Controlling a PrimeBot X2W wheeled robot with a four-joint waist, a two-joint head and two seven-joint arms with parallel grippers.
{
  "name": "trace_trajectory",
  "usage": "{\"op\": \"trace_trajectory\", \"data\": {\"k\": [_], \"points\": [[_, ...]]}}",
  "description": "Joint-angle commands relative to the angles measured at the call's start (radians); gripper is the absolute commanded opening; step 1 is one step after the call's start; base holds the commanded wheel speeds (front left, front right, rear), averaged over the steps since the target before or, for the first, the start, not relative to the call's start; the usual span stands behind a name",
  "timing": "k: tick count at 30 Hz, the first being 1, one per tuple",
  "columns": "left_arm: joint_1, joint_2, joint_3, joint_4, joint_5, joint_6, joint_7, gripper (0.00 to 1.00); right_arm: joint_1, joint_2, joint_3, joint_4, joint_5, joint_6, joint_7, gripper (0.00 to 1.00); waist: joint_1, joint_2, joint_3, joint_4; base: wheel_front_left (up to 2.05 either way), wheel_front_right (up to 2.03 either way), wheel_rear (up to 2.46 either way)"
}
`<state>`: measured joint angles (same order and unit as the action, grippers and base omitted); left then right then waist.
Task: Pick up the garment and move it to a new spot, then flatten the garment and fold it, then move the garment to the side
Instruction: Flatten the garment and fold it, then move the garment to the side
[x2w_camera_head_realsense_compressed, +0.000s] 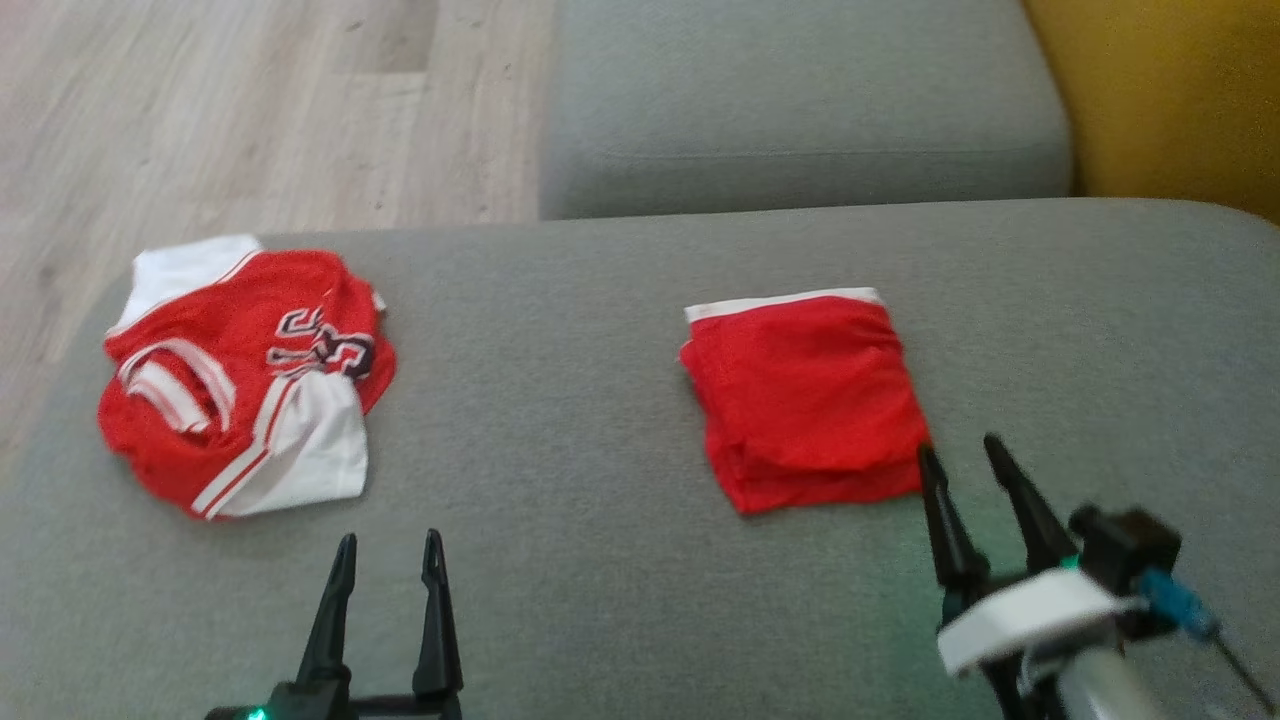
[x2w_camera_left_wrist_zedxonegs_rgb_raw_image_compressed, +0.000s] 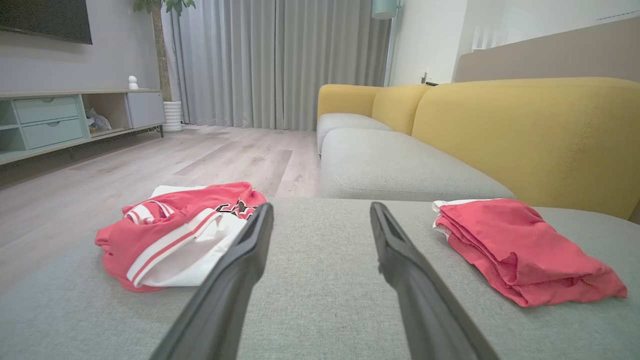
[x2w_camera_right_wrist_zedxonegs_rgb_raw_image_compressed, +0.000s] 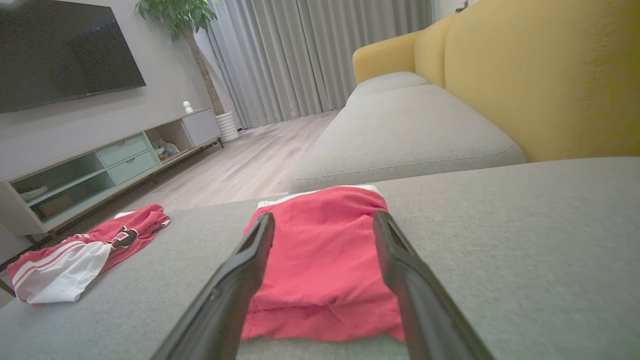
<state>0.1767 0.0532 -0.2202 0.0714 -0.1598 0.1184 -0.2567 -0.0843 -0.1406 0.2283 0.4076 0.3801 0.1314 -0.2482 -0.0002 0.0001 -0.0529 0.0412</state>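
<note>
The folded red fabric garment with a white waistband (x2w_camera_head_realsense_compressed: 805, 400) lies right of centre on the grey woven sofa cushion (x2w_camera_head_realsense_compressed: 560, 300). The right gripper (x2w_camera_head_realsense_compressed: 958, 445) is at its near right corner, jaws apart and holding nothing. The left gripper (x2w_camera_head_realsense_compressed: 389, 538) hangs open near the crumpled red-and-white jersey (x2w_camera_head_realsense_compressed: 240, 380). Folding looks done, so the next move is probably to pinch an edge through all layers and slide the garment aside.

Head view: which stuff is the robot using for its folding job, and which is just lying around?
For the job:
folded red cloth garment with white band
open right gripper at its corner
grey fabric sofa seat under it

Probably just lying about:
crumpled red-and-white jersey
pale wooden floor
yellow sofa back
</note>
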Motion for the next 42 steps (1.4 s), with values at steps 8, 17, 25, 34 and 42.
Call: {"op": "trace_trajectory", "data": {"k": [8,17,25,34,42], "points": [[-0.010,-0.003,0.066,-0.007,0.010,0.009,-0.005,1.00,0.073,0.037,-0.055,-0.162,-0.141,-0.001,-0.013,1.00,0.0002,-0.0001,-0.032,-0.050,0.00,0.00,0.00],[-0.002,-0.003,0.070,-0.001,0.012,0.014,-0.005,1.00,0.096,0.044,-0.062,-0.161,-0.175,-0.001,-0.013,1.00,0.0002,-0.0001,-0.050,-0.056,0.00,0.00,0.00],[0.004,-0.003,0.072,0.010,0.009,0.028,-0.005,1.00,0.104,0.050,-0.070,-0.143,-0.174,-0.001,-0.013,1.00,0.0002,-0.0001,-0.057,-0.050,0.00,0.00,0.00],[0.005,-0.003,0.073,0.043,0.009,0.044,-0.005,1.00,0.113,0.058,-0.064,-0.132,-0.177,-0.001,-0.014,1.00,0.0002,-0.0001,-0.057,-0.046,0.00,0.00,0.00],[0.004,-0.003,0.076,0.053,0.012,0.041,-0.005,1.00,0.112,0.065,-0.064,-0.117,-0.175,-0.001,-0.014,1.00,0.0002,-0.0001,-0.051,-0.050,0.00,0.00,0.00]]}}
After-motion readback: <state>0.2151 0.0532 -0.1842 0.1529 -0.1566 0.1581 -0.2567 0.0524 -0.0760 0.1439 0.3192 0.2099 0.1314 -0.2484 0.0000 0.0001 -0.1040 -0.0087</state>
